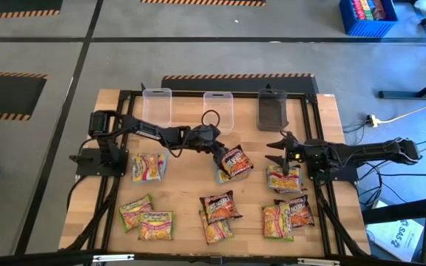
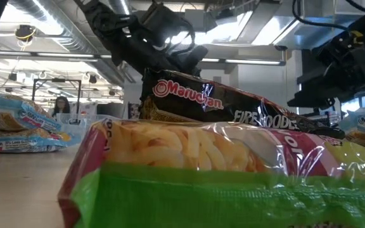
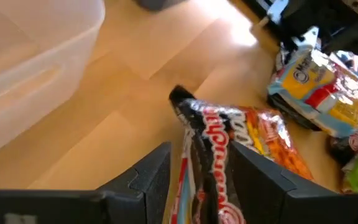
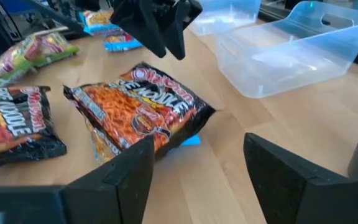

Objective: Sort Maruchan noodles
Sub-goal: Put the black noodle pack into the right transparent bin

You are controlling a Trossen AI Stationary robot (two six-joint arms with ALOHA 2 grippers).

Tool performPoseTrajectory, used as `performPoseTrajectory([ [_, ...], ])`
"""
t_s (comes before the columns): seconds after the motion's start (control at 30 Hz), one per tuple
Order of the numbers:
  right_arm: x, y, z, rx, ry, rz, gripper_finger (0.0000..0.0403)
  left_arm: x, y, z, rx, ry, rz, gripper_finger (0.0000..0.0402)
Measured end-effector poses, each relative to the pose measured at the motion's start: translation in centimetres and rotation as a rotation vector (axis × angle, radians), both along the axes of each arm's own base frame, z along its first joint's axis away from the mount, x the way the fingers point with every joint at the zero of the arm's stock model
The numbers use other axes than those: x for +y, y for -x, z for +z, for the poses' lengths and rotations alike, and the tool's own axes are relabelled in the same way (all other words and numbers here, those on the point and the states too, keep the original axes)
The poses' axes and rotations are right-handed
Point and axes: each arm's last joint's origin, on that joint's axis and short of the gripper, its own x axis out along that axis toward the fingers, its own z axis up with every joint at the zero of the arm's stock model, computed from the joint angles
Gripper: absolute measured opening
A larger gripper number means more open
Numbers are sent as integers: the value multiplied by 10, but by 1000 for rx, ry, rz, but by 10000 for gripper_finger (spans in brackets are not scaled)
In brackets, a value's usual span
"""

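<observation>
So your left gripper is mid-table with a dark maroon packet between its fingers. From the left wrist view the packet stands edge-up in the gap, but I can't tell if the fingers are actually squeezing it or just around it. It leans on a blue-edged packet underneath. Your right gripper hangs with fingers spread, nothing in them, just beside a yellow-orange packet on the right. The other packets are scattered along the near edge and mid-table on the left.
</observation>
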Motion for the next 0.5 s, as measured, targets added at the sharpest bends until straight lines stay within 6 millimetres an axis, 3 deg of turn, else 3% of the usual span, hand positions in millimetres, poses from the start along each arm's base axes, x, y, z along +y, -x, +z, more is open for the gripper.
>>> performPoseTrajectory([
  [0.5,0,-1,4,-43,-5,-1,227,-8,-1,-7,35,33,-85,156],
])
